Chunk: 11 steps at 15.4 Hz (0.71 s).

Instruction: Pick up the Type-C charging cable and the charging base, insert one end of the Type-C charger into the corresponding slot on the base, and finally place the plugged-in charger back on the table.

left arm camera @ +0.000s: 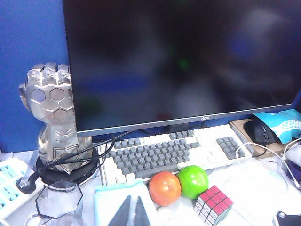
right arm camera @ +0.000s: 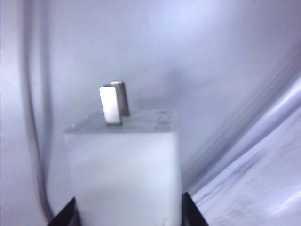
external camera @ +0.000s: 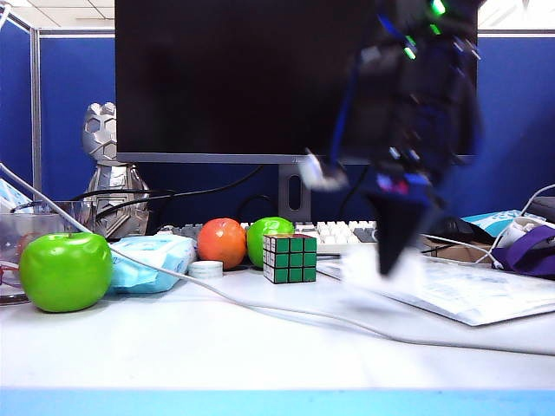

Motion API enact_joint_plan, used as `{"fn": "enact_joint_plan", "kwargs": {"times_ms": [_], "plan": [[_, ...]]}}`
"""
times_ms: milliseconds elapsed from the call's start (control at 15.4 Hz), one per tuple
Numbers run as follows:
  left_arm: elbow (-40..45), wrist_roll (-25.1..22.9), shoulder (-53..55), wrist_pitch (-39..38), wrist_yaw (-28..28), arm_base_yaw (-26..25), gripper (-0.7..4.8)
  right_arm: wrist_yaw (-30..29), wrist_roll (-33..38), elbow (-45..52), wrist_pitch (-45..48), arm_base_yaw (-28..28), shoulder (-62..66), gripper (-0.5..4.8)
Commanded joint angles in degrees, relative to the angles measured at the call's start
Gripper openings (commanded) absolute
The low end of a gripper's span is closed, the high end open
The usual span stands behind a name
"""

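Right gripper (right arm camera: 128, 221) clamps the light, rigid, smooth-sided charging base (right arm camera: 124, 165) by its flat flanks; left gripper (left arm camera: 131, 213), closed, hangs above the table (external camera: 260, 355).

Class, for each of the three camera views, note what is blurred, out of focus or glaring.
Exterior view: the right gripper is motion-smeared, the Rubik's cube sharp. Left wrist view: the left gripper is shut, the monitor shows faint smeared reflections. Right wrist view: the charging base fills the lower middle of the frame, soft-edged and washed out.

Matt white plastic charging base (right arm camera: 124, 174), 2 metal prongs (right arm camera: 114, 103).
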<state>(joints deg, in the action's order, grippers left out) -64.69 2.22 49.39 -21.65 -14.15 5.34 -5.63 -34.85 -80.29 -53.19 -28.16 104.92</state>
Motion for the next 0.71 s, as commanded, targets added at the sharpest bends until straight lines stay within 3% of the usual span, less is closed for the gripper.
{"fn": "enact_joint_plan", "kwargs": {"times_ms": [65, 259, 454, 713], "plan": [[-0.31, -0.02, -0.07, 1.18, -0.26, 0.02, -0.05, -0.31, -10.01, -4.70, 2.38, -5.29, -0.37, -0.05], [-0.28, -0.02, -0.07, 1.16, -0.28, 0.04, -0.05, -0.46, -17.25, -4.85, 10.36, -13.07, 0.13, -0.05], [-0.28, 0.20, -0.09, 1.14, -1.62, 0.04, -0.05, -1.31, -19.19, -4.85, 16.87, -18.45, 2.19, 0.18], [-0.28, 0.22, -0.09, 1.14, -1.77, 0.04, -0.05, -4.98, -18.95, -4.85, 12.13, -19.80, 8.52, 0.16]]}}
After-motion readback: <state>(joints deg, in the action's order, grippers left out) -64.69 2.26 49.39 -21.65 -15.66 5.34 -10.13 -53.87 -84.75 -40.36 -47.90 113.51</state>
